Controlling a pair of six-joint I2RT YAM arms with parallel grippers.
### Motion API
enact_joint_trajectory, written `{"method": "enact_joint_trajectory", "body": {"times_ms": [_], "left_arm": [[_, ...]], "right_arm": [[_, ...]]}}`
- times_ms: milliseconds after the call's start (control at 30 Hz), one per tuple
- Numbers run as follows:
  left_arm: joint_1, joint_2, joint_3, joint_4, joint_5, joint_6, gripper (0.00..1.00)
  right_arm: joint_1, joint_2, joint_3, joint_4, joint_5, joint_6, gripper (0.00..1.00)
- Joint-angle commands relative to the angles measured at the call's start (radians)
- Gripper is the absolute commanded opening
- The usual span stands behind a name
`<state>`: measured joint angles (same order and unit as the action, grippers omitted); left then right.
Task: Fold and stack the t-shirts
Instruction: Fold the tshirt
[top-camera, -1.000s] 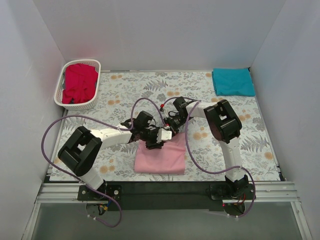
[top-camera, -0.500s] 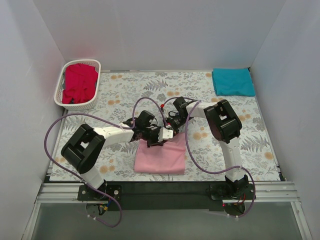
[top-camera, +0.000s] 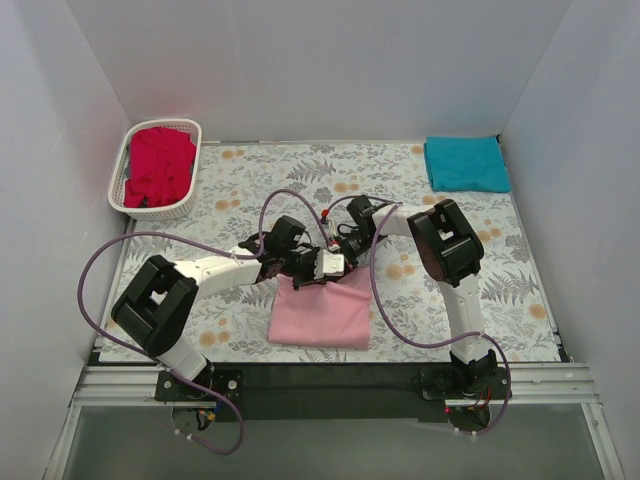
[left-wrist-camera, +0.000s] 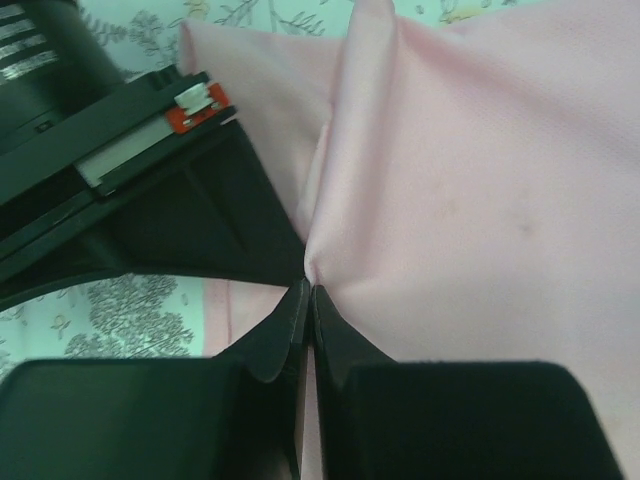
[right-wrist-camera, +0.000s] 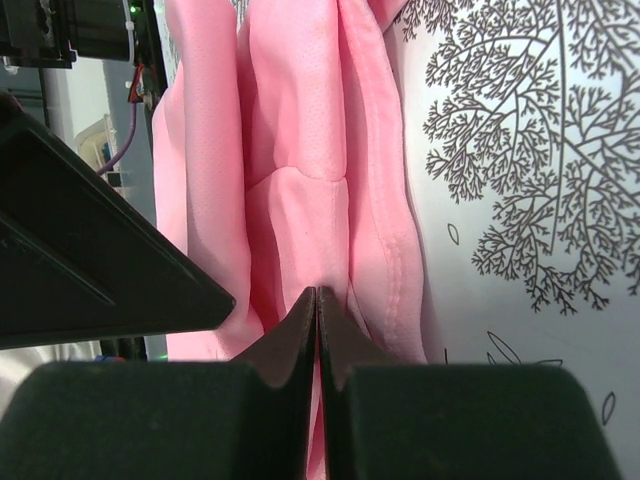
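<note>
The light pink t-shirt (top-camera: 322, 312) lies folded near the front middle of the table. My left gripper (top-camera: 303, 275) is shut on its far left edge; in the left wrist view the fingertips (left-wrist-camera: 300, 300) pinch a bunched fold of pink cloth (left-wrist-camera: 470, 170). My right gripper (top-camera: 338, 262) is shut on the far edge just to the right; in the right wrist view its jaws (right-wrist-camera: 317, 300) close on pink folds (right-wrist-camera: 300, 150). The two grippers nearly touch. The teal t-shirt (top-camera: 465, 163) lies folded at the back right. The bright red t-shirt (top-camera: 159, 166) sits crumpled in the basket.
A white lattice basket (top-camera: 128, 167) stands at the back left. White walls enclose the table on three sides. The floral tablecloth (top-camera: 260, 180) covers the table. Purple cables loop from both arms above the cloth.
My left gripper has shifted slightly backward, both still holding the pink shirt's far edge. The left arm's elbow swung a little left. The shirt's far edge is lifted a bit.
</note>
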<state>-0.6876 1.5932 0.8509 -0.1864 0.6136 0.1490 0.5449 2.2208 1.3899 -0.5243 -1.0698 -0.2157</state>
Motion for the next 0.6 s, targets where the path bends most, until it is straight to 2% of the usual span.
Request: {"method": "enact_joint_trajectory", "body": {"times_ms": [0, 300, 567], "left_arm": [[0.039, -0.019, 0.045, 0.054, -0.021, 0.0, 0.0], [0.065, 0.014, 0.04, 0.137, -0.015, 0.026, 0.0], [0.054, -0.048, -0.032, 0.136, 0.015, 0.054, 0.0]], "right_arm": [[0.009, 0.011, -0.026, -0.002, 0.024, -0.034, 0.08], [0.009, 0.01, -0.003, -0.005, 0.028, -0.031, 0.07], [0.009, -0.041, 0.106, -0.046, 0.08, -0.036, 0.1]]}}
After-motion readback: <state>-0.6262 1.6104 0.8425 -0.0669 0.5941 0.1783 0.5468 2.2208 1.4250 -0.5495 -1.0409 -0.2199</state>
